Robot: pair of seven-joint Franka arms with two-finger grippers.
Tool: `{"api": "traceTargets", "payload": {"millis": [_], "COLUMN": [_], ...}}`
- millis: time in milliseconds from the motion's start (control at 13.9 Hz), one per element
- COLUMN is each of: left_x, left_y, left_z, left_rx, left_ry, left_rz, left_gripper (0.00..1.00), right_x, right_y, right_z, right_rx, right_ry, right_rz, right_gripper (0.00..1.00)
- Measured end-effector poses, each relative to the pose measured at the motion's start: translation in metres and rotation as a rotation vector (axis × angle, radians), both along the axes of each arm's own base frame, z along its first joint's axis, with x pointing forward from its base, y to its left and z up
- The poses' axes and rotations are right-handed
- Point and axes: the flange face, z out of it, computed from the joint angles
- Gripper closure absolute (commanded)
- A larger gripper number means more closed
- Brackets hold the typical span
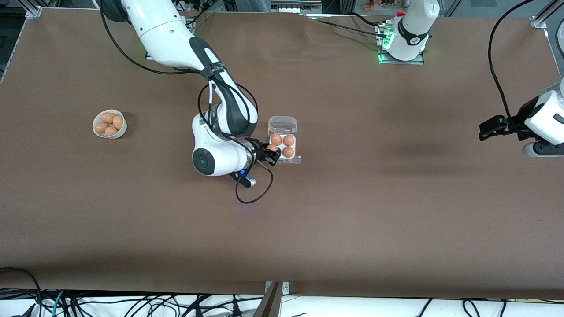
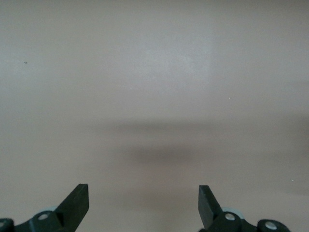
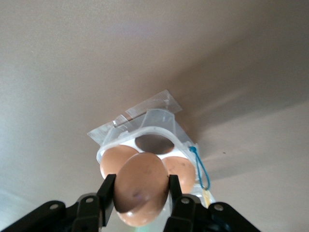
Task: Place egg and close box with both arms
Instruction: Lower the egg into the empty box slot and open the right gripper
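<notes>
The right arm's black two-finger hand (image 3: 141, 193) is clamped on a small smooth orange-brown egg (image 3: 140, 187) and hangs over the small square clear-plastic egg box (image 1: 284, 147) near the middle of the brown counter (image 1: 396, 211), evidently so the egg can drop into the one bare cell (image 3: 154, 143) among the three other eggs (image 1: 283, 145) already seated. The box's hinged transparent lid (image 1: 282, 124) lies flat, farther from the front camera than the tray, leaving the cells reachable from above. The left arm's hand (image 2: 144, 205) waits with fingers spread wide and nothing between them over bare counter at its own end, probably kept back for closing the lid, while a round white bowl (image 1: 109, 124) of spare eggs sits toward the right arm's end.
</notes>
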Motion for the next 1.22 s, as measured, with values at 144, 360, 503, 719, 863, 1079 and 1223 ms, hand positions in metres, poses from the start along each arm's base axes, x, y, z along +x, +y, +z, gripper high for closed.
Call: {"api": "traceTargets", "payload": {"millis": [144,360,503,719,863,1079,1223], "left_x": [0.0,0.0,0.0,0.0,0.0,0.0,0.0], "left_y": [0.0,0.0,0.0,0.001,0.001,0.001,0.001], "left_z": [0.0,0.0,0.0,0.0,0.0,0.0,0.0], "left_rx": [0.0,0.0,0.0,0.0,0.0,0.0,0.0], "left_ry": [0.0,0.0,0.0,0.0,0.0,0.0,0.0], "left_rz": [0.0,0.0,0.001,0.001,0.001,0.001,0.001], "left_gripper": [0.0,0.0,0.0,0.0,0.0,0.0,0.0], "right_x": [-0.005,-0.008,-0.007,-0.008,-0.008,-0.009,-0.01], "right_y": [0.007,0.011,0.011,0.01,0.01,0.009,0.009], "right_z": [-0.007,-0.009,-0.009,-0.01,-0.013,-0.022,-0.026], "right_rx": [-0.009,-0.015,-0.016,-0.017,-0.019,-0.027,-0.029], "right_ry": [0.006,0.014,0.016,0.017,0.02,0.03,0.036], "right_rz": [-0.012,-0.022,-0.025,-0.025,-0.025,-0.026,-0.029], "right_gripper": [0.65,0.65,0.64,0.62,0.6,0.52,0.18]}}
